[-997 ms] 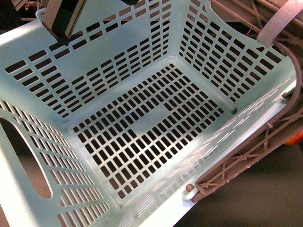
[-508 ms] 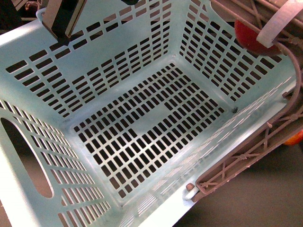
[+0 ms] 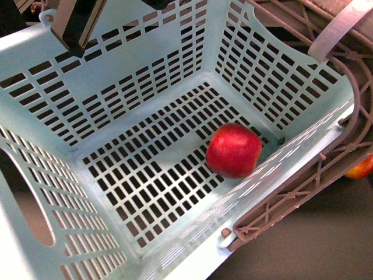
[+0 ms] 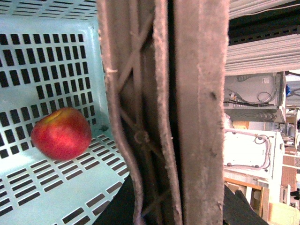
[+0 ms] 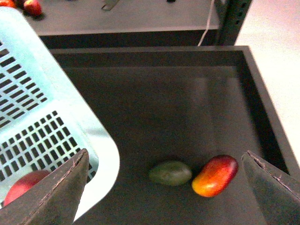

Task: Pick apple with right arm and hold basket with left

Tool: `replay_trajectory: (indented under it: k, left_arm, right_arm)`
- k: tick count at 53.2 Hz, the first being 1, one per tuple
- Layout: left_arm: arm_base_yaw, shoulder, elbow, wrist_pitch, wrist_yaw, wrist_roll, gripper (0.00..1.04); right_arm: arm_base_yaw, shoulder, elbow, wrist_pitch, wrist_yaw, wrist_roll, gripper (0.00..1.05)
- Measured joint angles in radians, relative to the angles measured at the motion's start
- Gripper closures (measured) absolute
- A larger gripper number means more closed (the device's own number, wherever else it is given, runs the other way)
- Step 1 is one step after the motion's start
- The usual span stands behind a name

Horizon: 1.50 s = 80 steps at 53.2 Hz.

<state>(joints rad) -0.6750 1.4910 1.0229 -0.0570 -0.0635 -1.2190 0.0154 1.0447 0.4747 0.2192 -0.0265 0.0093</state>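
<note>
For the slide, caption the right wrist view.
Open right gripper over the dark tray; the apple lies in the basket, a green fruit and a red-yellow fruit outside it.

basket (image 3: 145, 76): no readable text on walls or handles
apple (image 3: 233, 150): no readable label
equipment (image 4: 255, 96) beyond the basket: nothing legible

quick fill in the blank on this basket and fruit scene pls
1. The apple lies inside the basket, on its slotted ___.
2. The right gripper has its jaws ___ and empty.
3. The dark bin holds the green fruit and the mango-like fruit, ___ fruits in all.
Missing words: floor; open; two
</note>
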Motion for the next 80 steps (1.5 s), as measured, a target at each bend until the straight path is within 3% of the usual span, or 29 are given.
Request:
replay_trajectory:
  k: [17, 19, 25, 28, 38, 45, 80]
  left_arm:
    - [-0.003, 0.0, 0.0, 0.0, 0.01, -0.006, 0.88]
    - [-0.003, 0.0, 0.0, 0.0, 0.006, -0.005, 0.88]
    - [-0.003, 0.0, 0.0, 0.0, -0.001, -0.001, 0.88]
    - [-0.002, 0.0, 0.0, 0.0, 0.0, -0.001, 0.88]
    - [-0.002, 0.0, 0.0, 0.0, 0.009, -0.002, 0.88]
    - [-0.002, 0.0, 0.0, 0.0, 0.003, -0.001, 0.88]
    - [-0.002, 0.0, 0.0, 0.0, 0.004, -0.002, 0.88]
  right_arm:
    - [-0.022, -0.03, -0.008, -0.001, -0.005, -0.014, 0.09]
    - [-0.021, -0.023, -0.026, 0.056, 0.007, -0.01, 0.12]
    - [-0.019, -0.029, -0.153, 0.385, 0.023, -0.01, 0.29]
    - [-0.019, -0.06, -0.209, 0.478, 0.025, -0.01, 0.41]
    - [-0.019, -0.188, -0.318, 0.469, 0.026, -0.01, 0.83]
    - [-0.019, -0.25, -0.352, 0.444, 0.026, -0.01, 1.02]
    - [-0.018, -0.56, -0.457, 0.259, 0.027, -0.009, 1.03]
